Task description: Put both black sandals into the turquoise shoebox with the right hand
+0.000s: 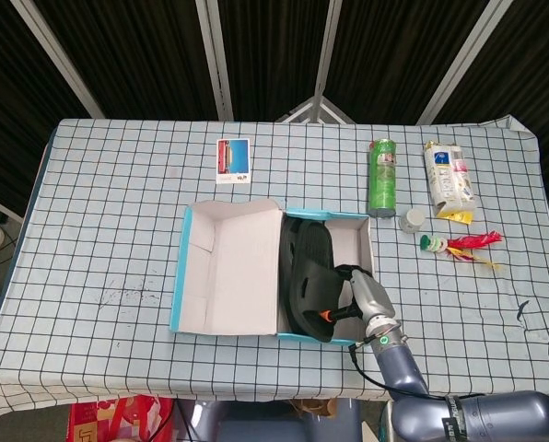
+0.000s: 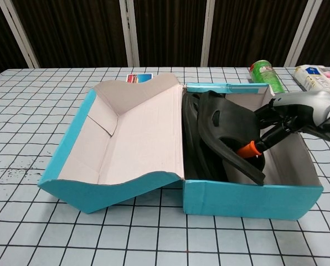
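The turquoise shoebox (image 1: 187, 267) (image 2: 248, 197) lies open on the checked cloth, its lid flap (image 2: 126, 138) spread to the left. One black sandal (image 1: 289, 253) (image 2: 191, 133) stands against the box's left inner wall. The second black sandal (image 1: 313, 285) (image 2: 226, 130) leans over it, inside the box, tilted. My right hand (image 1: 357, 295) (image 2: 281, 119) reaches in over the right wall and holds this second sandal, with an orange fingertip (image 2: 248, 149) against its sole. The left hand appears in neither view.
A green can (image 1: 382, 175) (image 2: 266, 75), a white carton (image 1: 448, 180), a small white cap (image 1: 412, 219) and a red feathered toy (image 1: 463, 245) lie to the right rear of the box. A photo card (image 1: 233, 159) lies behind the box.
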Tool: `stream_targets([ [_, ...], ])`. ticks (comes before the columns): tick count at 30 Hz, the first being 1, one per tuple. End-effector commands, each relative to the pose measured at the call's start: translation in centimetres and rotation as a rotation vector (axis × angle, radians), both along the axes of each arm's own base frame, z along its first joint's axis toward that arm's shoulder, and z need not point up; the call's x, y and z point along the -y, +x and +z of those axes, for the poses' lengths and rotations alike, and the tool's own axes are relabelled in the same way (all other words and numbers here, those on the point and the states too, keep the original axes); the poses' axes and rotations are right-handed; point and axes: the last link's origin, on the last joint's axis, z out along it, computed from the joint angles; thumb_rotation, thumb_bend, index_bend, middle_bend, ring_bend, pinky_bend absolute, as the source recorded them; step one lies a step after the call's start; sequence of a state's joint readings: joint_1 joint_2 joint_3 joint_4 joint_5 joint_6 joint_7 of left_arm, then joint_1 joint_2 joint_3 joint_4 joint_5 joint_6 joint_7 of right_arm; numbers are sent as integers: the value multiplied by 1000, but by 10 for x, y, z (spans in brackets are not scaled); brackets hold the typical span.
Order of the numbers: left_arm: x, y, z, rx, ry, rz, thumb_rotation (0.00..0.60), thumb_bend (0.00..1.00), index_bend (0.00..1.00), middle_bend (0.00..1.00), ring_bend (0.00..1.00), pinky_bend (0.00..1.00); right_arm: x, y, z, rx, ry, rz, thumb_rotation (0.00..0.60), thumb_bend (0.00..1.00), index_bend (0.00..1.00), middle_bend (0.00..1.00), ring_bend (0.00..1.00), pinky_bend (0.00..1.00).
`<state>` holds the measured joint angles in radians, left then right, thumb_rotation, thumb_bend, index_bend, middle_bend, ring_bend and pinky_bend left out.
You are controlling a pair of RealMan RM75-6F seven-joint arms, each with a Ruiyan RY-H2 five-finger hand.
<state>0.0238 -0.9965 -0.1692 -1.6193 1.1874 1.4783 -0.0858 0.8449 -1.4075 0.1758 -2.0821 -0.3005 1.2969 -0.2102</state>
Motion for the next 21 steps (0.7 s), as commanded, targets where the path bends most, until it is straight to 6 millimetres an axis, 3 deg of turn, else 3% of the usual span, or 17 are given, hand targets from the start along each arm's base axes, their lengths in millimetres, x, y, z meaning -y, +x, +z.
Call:
stream_targets([
  [1,0,0,0,0,-3,1,600,373,101,26,0,92,1,-4,-5,-11,6,-8,600,758,568,432,97,0],
  [12,0,0,0,0,-2,3,600,373,102,26,0,92,16,-15,-11,-70,2,-21,600,758,568,434,97,0],
  [21,0,0,-1,0,-4,3,600,373,103,26,0,91,14,-21,-16,-122,30,6,600,758,571,438,101,0],
])
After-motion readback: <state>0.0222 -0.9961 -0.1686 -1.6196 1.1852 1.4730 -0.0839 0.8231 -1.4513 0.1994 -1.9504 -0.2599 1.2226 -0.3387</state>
